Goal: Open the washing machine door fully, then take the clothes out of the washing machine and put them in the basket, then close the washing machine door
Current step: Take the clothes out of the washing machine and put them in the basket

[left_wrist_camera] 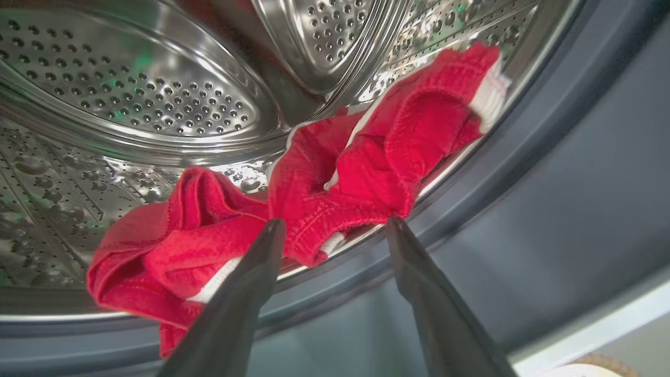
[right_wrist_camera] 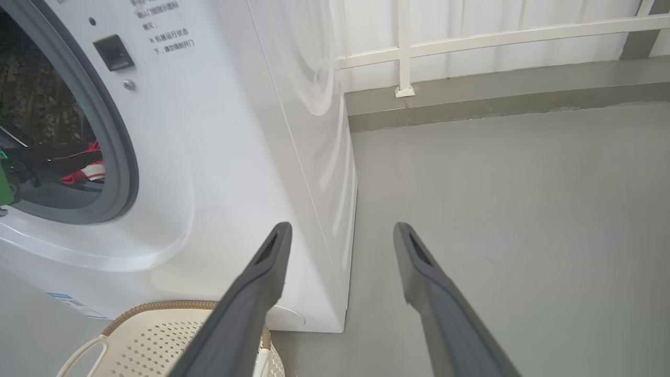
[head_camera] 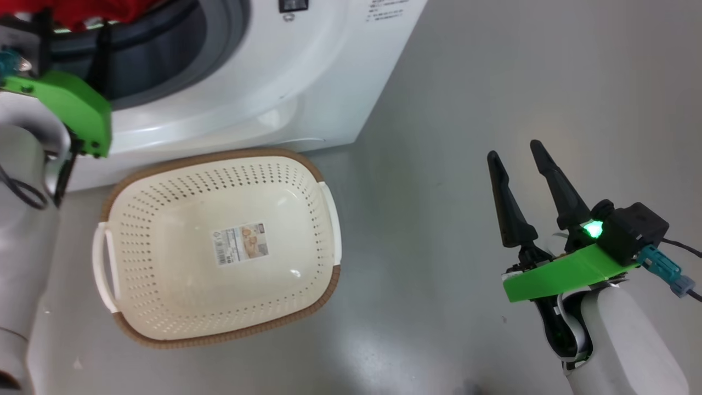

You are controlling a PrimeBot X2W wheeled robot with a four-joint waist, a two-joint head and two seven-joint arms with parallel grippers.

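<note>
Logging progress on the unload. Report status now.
Left tool open, tips at the clothes on the drum lip, no grip yet. Right tool open, idle over floor. Empty basket before washing machine. Nothing blocking seen.

The basket [head_camera: 181,274] stands on the floor [head_camera: 493,82] just before the washing machine [head_camera: 307,82], under its opening. The clothes [left_wrist_camera: 366,167] lie in the drum [left_wrist_camera: 131,94] near its front lip, with the left gripper [left_wrist_camera: 335,222] reaching in right at them. The right gripper [head_camera: 513,149] hangs over the floor, right of the basket.
</note>
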